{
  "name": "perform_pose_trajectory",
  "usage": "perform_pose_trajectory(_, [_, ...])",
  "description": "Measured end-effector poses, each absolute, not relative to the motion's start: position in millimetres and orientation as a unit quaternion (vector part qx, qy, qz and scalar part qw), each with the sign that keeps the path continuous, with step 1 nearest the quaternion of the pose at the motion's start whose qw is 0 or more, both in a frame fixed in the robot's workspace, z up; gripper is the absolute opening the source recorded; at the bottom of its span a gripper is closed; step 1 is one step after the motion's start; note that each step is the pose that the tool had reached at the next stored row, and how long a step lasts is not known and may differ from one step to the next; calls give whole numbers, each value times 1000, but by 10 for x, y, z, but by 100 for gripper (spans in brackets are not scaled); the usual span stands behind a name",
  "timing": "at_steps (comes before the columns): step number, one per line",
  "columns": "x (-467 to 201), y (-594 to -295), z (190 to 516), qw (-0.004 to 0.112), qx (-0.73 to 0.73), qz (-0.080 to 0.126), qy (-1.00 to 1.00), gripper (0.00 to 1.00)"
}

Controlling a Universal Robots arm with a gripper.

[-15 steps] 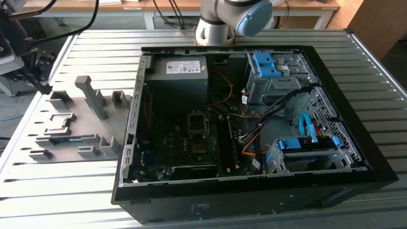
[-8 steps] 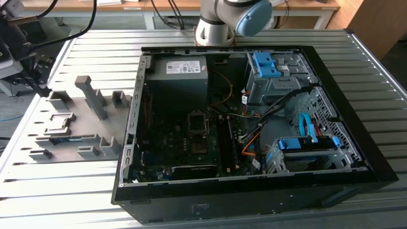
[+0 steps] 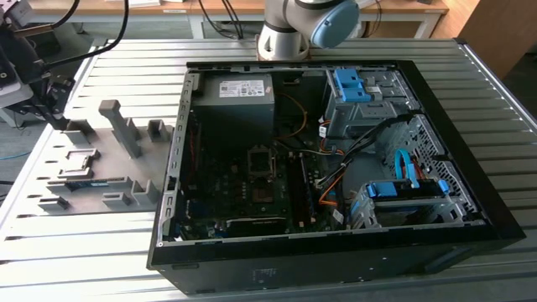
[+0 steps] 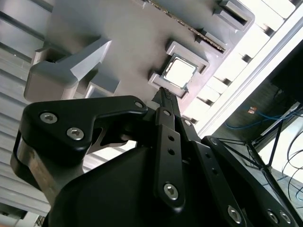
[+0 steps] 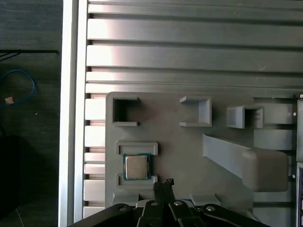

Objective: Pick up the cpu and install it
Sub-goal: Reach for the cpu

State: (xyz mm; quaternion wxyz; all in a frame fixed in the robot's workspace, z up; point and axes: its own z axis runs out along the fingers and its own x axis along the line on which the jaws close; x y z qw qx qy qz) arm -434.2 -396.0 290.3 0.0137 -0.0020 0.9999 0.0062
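The cpu [image 5: 136, 166] is a small square chip with a pale silvery top. It lies flat in a framed pocket of the grey fixture tray [image 5: 180, 151], and it shows in the second wrist view too, cpu [image 4: 180, 72]. My gripper [image 5: 163, 182] hovers above the tray just beside the cpu, apart from it, its two black fingertips pressed together with nothing between them. In the exterior view the tray [image 3: 126, 189] lies at the left of the open computer case [image 3: 336, 163], and the arm's dark wrist [image 3: 21, 69] hangs over the tray's far left end.
A tall grey post [image 5: 251, 163] and several open pockets [image 5: 196, 112] rise from the tray near the gripper. A blue-green memory stick [image 3: 84, 184] lies in the tray. The motherboard socket frame [image 3: 261, 165] sits mid-case among cables and drive cages. The slatted table edge [image 5: 71, 113] is close.
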Motion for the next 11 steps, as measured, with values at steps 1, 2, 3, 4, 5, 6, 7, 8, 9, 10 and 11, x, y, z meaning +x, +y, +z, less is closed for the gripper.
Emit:
perform_pose_trajectory(1, [-4342,-3960,2897,14,-2,6,1000,10])
perform_pose_trajectory(2, [-4342,-3960,2892,14,-2,6,1000,10])
perform_pose_trajectory(3, [-4342,-3960,2887,14,-2,6,1000,10])
perform_pose_trajectory(4, [-4342,-3960,2882,14,-2,6,1000,10])
perform_pose_trajectory(5, [-4342,-3960,2876,14,-2,6,1000,10])
perform_pose_trajectory(6, [-4342,-3960,2869,14,-2,6,1000,10])
perform_pose_trajectory(7, [-4342,-3960,2862,14,-2,6,1000,10])
perform_pose_trajectory(8, [-4343,-3960,2853,14,-2,6,1000,10])
perform_pose_trajectory(9, [-4343,-3960,2845,14,-2,6,1000,10])
perform_pose_trajectory(10, [-4344,-3960,2836,14,-2,6,1000,10])
perform_pose_trajectory(11, [-4344,-3960,2826,14,-2,6,1000,10])
